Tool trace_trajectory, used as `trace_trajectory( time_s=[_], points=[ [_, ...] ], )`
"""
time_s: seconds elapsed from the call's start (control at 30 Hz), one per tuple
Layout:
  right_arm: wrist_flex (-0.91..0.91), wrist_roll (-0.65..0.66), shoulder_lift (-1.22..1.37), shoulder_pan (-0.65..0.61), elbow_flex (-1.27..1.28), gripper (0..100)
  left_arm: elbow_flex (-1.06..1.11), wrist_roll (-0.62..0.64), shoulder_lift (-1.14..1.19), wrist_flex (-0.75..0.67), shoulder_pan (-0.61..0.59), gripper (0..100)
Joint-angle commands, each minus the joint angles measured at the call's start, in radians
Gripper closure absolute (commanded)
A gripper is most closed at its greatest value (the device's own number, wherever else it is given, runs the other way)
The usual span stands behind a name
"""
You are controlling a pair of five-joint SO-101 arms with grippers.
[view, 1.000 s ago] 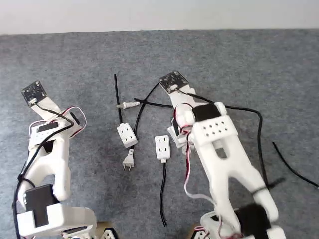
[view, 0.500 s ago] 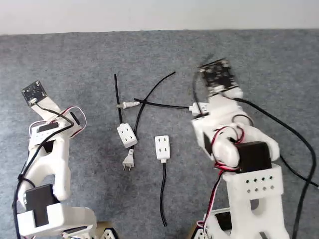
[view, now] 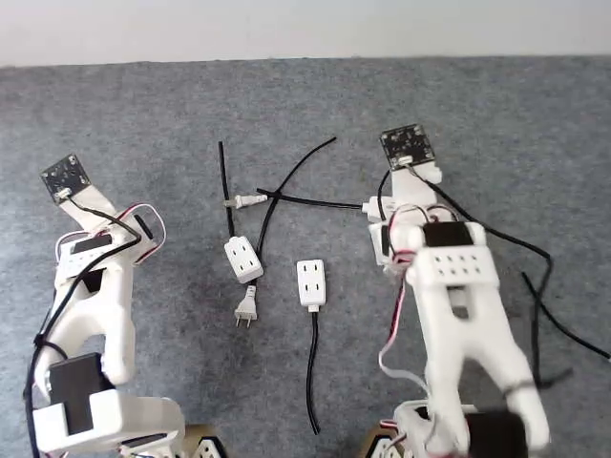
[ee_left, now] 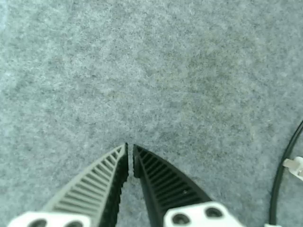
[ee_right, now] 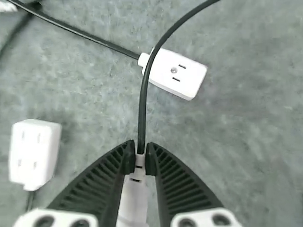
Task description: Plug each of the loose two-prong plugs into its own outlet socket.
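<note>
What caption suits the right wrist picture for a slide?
Right gripper clamps a white plug, its black cord running past an outlet socket.

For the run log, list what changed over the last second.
The right arm swung from above the crossed cords off to the right; the right claw, shut on a white plug, hangs near the single socket. The left claw, shut, the outlet block by the loose plug and the other outlet block kept their places.

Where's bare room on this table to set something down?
Free: carpet between the left arm and the nearest outlet block; also its far strip. Crowded: the middle, with cords, a loose plug and another outlet block beside the right arm.
</note>
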Motion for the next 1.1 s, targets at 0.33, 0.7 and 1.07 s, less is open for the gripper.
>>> trace_trajectory(
  time_s=[0.33, 0.7, 1.07],
  points=[
    [0.019, 0.184, 0.369, 0.093, -0.166, 95.1, -0.045, -0.002, -0.005, 0.005, -0.003, 98],
    [0.041, 0.203, 0.377, 0.096, -0.23, 87.5, -0.045, -0.002, -0.005, 0.005, -0.003, 98],
    [0.183, 0.203, 0.375, 0.099, -0.339, 97.4, -0.047, -0.002, -0.005, 0.005, -0.003, 98]
  ],
)
